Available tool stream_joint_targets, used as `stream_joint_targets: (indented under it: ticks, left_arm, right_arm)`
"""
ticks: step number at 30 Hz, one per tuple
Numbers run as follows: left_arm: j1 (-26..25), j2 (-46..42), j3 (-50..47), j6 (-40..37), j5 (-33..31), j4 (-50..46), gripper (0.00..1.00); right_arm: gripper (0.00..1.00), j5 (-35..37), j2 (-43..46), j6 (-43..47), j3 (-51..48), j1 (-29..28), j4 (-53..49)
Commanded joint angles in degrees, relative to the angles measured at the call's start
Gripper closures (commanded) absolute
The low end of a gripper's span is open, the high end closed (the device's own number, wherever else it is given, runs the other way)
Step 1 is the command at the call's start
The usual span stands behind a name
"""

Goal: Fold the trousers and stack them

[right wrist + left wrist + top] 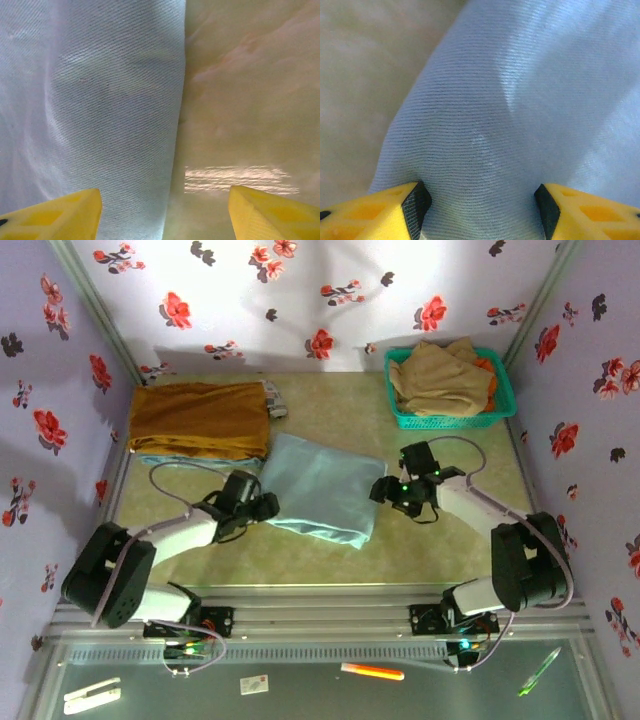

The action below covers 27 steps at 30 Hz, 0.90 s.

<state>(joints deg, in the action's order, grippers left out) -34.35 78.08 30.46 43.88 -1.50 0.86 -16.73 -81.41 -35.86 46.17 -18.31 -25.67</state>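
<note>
Beige bench [330, 565] — folded trousers [320, 485] at centre | left end effector [270, 506] wide, at their 8 o'clock edge | right end effector [380, 490] wide, at 3 o'clock

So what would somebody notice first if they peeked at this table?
The folded pale blue trousers in the middle, with the left gripper and the right gripper open at either side of them. Then the mustard-brown garment at the back left and the green basket of tan clothes at the back right.
</note>
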Motion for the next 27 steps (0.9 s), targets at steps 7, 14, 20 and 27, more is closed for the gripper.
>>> stream_joint_targets:
  ticks: [7, 14, 20, 27]
  left_arm:
    - [-18.2, -10.2, 0.9, 11.9, -3.6, -9.0, 0.18]
    - [-11.7, -16.5, 3.6, 5.7, -5.6, -15.5, 0.01]
    - [2.3, -3.5, 6.2, -2.8, 13.7, -5.3, 0.01]
    - [4.7, 15.2, 14.1, -9.9, 26.6, 1.2, 0.08]
  right_arm:
    - [0.28, 2.1, -1.1, 5.4, 6.0, 7.1, -5.7]
    - [0.15, 1.7, -5.6, 7.8, 4.9, 7.4, -1.5]
    - [0.12, -3.0, -9.6, 9.7, 4.6, 7.4, 2.3]
    - [0.25, -7.2, -14.2, 8.7, 3.6, 7.1, 5.4]
